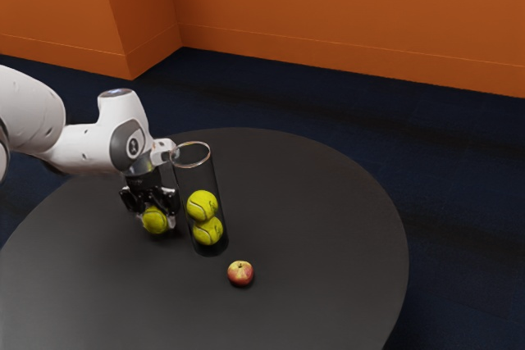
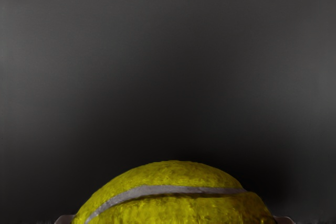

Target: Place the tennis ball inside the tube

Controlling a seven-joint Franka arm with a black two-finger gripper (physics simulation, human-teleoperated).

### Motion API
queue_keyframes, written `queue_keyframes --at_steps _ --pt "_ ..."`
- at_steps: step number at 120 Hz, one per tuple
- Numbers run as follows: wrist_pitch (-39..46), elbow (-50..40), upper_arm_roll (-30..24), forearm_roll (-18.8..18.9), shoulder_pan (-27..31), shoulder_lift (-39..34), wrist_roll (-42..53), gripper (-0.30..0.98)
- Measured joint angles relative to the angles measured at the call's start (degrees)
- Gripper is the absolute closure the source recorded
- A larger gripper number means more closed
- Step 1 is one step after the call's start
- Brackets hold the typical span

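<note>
Tennis ball (image 2: 173,198) pinched between the ball-wide fingertips of the end effector (image 1: 156,220).

Orange walls (image 1: 344,6) and dark blue floor (image 1: 467,170) show a room.

Tennis ball (image 1: 153,223), left of centre: yellow-green, pale grey curving seam. End effector (image 1: 156,219): black. Arm (image 1: 82,147), left: white, grey joint cap. Tube (image 1: 195,171): clear. Inner balls (image 1: 202,205): yellow-green, dark-lined. Apple (image 1: 240,274), lower centre: mottled red, yellow. Desk (image 1: 312,219): charcoal, plain. Wall (image 1: 344,6): orange. Floor (image 1: 459,170): navy.
</note>
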Motion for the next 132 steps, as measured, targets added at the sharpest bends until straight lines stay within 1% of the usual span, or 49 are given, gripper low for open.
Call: queue_keyframes --at_steps 4,29,33,45,55,66,76,87,99,117,132 --pt "-0.07 0.00 0.10 0.41 -0.05 -1.03 -0.15 0.38" --pt "-2.31 0.33 2.27 4.42 0.64 -7.36 -0.97 0.37" --pt "-3.29 1.50 2.56 5.16 0.80 -8.20 -1.06 0.37" --pt "-8.65 8.13 3.58 6.67 1.13 -9.32 -1.29 0.38" --pt "-15.79 16.20 3.57 7.26 1.51 -8.94 -1.43 0.38" --pt "-24.20 26.11 1.94 7.48 1.24 -6.93 -1.52 0.38" --pt "-30.10 30.80 -0.77 7.50 0.31 -5.50 -1.68 0.38" --pt "-34.38 31.97 -2.02 7.48 -1.58 -5.07 -1.98 0.38" --pt "-37.26 32.16 -2.39 7.46 -3.68 -5.07 -2.41 0.38" --pt "-39.53 31.42 -2.41 7.47 -6.70 -6.10 -3.26 0.38" --pt "-40.48 30.28 -2.41 7.48 -7.91 -7.16 -4.11 0.38"
